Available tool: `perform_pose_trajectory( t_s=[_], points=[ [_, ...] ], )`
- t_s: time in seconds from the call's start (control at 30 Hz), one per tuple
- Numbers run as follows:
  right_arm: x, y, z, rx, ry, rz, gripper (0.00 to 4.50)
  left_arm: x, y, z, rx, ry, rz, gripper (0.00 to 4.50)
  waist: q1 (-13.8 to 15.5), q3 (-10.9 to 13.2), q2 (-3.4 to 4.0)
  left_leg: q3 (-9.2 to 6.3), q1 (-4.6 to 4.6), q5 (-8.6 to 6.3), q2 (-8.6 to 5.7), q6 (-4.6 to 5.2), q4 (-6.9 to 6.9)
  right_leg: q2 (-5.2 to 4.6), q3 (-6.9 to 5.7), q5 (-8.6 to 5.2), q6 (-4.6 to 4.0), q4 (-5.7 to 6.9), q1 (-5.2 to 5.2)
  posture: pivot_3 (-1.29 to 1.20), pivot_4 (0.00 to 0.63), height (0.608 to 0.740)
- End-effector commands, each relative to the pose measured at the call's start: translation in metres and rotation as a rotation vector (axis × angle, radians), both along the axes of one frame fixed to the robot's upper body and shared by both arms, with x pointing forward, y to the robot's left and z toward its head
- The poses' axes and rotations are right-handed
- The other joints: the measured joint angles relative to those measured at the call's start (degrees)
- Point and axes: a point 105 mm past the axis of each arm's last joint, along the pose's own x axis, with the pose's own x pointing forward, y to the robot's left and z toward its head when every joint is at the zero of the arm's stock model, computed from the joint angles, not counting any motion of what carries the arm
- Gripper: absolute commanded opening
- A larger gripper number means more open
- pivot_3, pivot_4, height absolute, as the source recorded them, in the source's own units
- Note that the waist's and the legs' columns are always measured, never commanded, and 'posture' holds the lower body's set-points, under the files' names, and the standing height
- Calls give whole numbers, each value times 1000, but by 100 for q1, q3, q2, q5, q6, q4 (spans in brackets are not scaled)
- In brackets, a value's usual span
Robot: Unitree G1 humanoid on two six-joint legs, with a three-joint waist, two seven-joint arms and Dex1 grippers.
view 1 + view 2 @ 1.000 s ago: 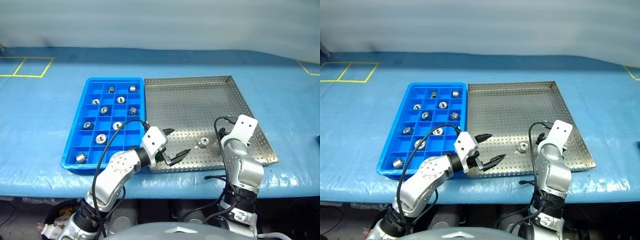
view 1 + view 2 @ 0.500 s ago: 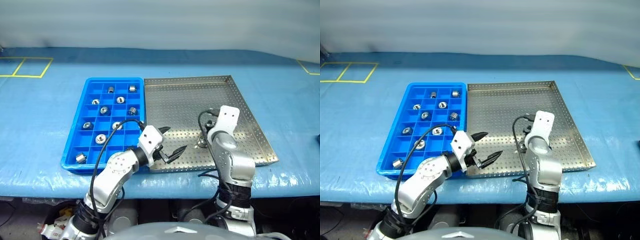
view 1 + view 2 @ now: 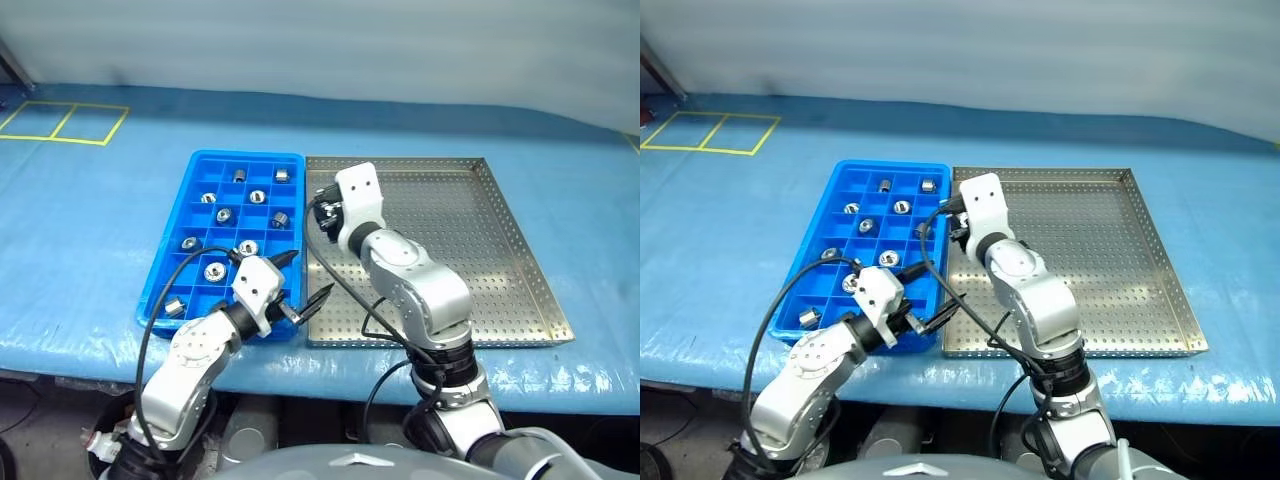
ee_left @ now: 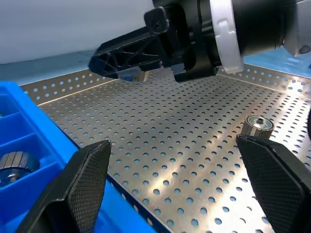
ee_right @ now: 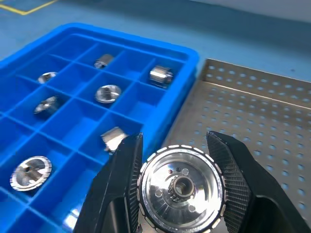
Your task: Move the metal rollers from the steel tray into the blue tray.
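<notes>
Now roller [image 5: 181, 186] in R gripper [image 5: 175, 189]

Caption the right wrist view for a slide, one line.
Right gripper shut on a metal roller, carried over the seam between steel tray and blue tray.

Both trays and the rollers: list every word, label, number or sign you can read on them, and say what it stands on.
None: no readable text anywhere.
blue tray: plain plastic grid, no label or number.
steel tray: plain perforated metal, no marking.
metal rollers, such as the one between the right gripper's fingers: only machined ridges and small holes, no lettering.
Yellow tape lines on the blue table cover: bare squares, no characters.
</notes>
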Motion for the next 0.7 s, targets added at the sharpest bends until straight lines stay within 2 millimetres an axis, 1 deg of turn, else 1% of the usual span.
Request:
perform_pose_trajectory(
  t_s=[0.03,0.17,0.3,0.37,0.43,0.53,0.63,0.7],
  points=[
    [-8,20,9,25,-22,82,1727,-9,7,16,5,-62,-18,4500,57,0,0,0,0,0,1,0,1,-2,-1,0,0,-1,1,368,150,740],
    [-20,39,1,23,14,170,1727,-11,24,15,53,-69,53,4500,112,2,2,3,0,0,4,-1,1,-6,-3,0,1,-3,-1,405,150,740],
    [-29,47,-10,6,53,221,1727,-15,33,13,64,-53,92,4500,222,3,2,1,-1,-1,6,-2,-2,-6,-9,-3,-3,-4,-2,417,150,740],
    [-32,49,-15,6,76,235,1727,-20,35,10,52,-7,83,4500,265,4,2,2,-2,-1,6,-2,-7,-8,-9,-4,-4,-5,-5,433,150,740],
    [-34,50,-18,14,91,243,1727,-23,37,10,60,1,78,4500,297,6,4,2,-6,-1,7,-3,-8,-8,-10,-5,-5,-6,-9,433,150,740],
    [-39,51,-30,23,131,253,1727,-25,38,9,65,10,80,4500,353,6,4,1,-6,-2,9,-4,-8,-8,-15,-6,-7,-6,-10,443,150,740],
    [-39,46,-44,28,185,221,1727,-25,37,9,62,18,74,4500,391,6,5,1,-9,-2,10,-5,-9,-8,-17,-7,-8,-6,-12,440,150,740],
    [-39,41,-50,18,201,213,1727,-25,36,9,60,21,67,4500,404,6,5,2,-9,-2,9,-5,-9,-10,-16,-7,-8,-7,-12,440,150,740]
  ],
)
